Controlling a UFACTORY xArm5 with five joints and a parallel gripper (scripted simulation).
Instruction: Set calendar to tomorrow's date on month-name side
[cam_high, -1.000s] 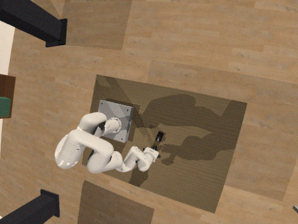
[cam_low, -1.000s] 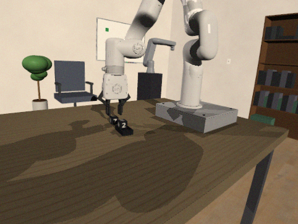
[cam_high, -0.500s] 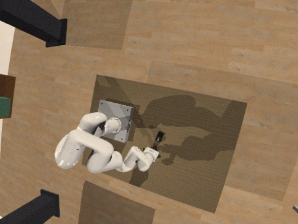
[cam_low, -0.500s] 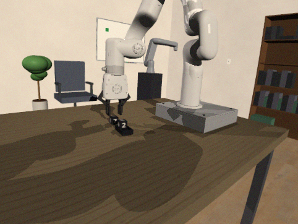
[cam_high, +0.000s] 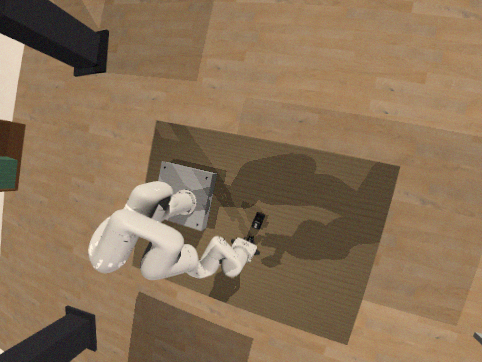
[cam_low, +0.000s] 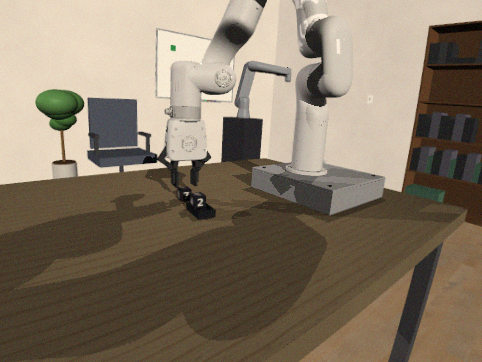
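The small black calendar (cam_low: 196, 204) stands on the dark table in front of the arm's base. Its tray (cam_low: 202, 213) lies flat and holds one black cube; another is off the tray, beyond its far end. The nearer cube (cam_low: 199, 202) shows a white 2. The farther cube (cam_low: 183, 193) shows a 7. My gripper (cam_low: 184, 181) points straight down over the farther cube. Its fingers are part open, with the tips just above that cube's top edges and nothing between them. In the top view the calendar (cam_high: 258, 222) is a small dark bar just beyond the gripper (cam_high: 252, 238). The month's name is too small to read.
The arm's grey base block (cam_low: 320, 186) stands on the table to the right of the calendar. The table's right edge (cam_low: 440, 225) is beyond it. A bookshelf (cam_low: 450, 115), a chair (cam_low: 117, 135) and a plant (cam_low: 61, 125) stand off the table.
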